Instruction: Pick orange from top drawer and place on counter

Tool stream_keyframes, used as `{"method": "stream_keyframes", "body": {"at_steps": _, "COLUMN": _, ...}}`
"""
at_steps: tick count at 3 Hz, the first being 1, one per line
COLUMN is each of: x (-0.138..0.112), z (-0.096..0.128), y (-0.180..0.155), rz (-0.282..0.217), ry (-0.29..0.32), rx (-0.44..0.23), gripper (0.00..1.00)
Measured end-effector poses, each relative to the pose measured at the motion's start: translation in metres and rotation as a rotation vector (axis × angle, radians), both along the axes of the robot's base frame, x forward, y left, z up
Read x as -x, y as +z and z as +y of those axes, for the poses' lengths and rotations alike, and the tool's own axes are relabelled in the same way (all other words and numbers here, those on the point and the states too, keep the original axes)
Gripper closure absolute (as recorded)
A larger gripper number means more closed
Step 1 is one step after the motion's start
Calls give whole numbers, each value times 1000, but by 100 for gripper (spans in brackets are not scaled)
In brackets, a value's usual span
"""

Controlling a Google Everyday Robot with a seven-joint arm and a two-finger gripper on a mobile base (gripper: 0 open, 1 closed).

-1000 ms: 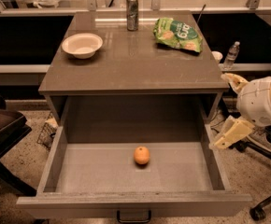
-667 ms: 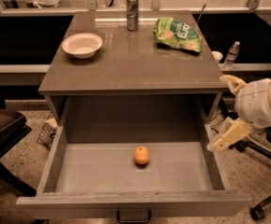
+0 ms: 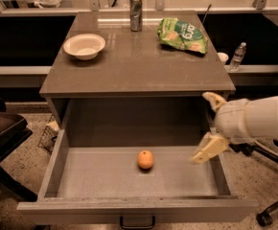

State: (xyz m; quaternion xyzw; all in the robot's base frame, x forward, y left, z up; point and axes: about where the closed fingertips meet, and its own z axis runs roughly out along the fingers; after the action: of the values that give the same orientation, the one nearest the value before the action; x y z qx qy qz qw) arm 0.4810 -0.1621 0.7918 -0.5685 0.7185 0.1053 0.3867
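The orange (image 3: 145,159) lies on the grey floor of the open top drawer (image 3: 81,176), near its middle. The drawer's dark handle (image 3: 137,222) shows at the bottom edge. The counter (image 3: 139,66) is the glossy grey-brown top above it. My gripper (image 3: 207,124) is at the drawer's right side, over its right wall, right of the orange and above it. Its two pale fingers stand wide apart, one (image 3: 214,99) up and one (image 3: 209,148) down, with nothing between them.
On the counter stand a white bowl (image 3: 84,45) at the left, a metal can (image 3: 136,12) at the back and a green snack bag (image 3: 183,34) at the right. A water bottle (image 3: 237,56) stands beyond the right edge. A dark chair (image 3: 0,128) is at the left.
My gripper has moved left, from outside the drawer's right wall to over it. The orange has not moved.
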Motion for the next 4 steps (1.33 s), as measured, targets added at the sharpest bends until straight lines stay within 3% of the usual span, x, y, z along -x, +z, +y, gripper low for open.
{"method": "stream_keyframes", "body": {"at_steps": 1, "x": -7, "z": 47, "y": -39, "rz": 19, "ry": 37, "rx": -86, "gripper": 0}}
{"method": "stream_keyframes", "body": {"at_steps": 3, "x": -11, "z": 64, "y": -59, "rz": 42, "ry": 52, "rx": -91, "gripper": 0}}
{"method": "stream_keyframes", "body": {"at_steps": 4, "x": -18, "z": 86, "y": -84, "rz": 78, "ry": 74, "rx": -67, "gripper": 0}}
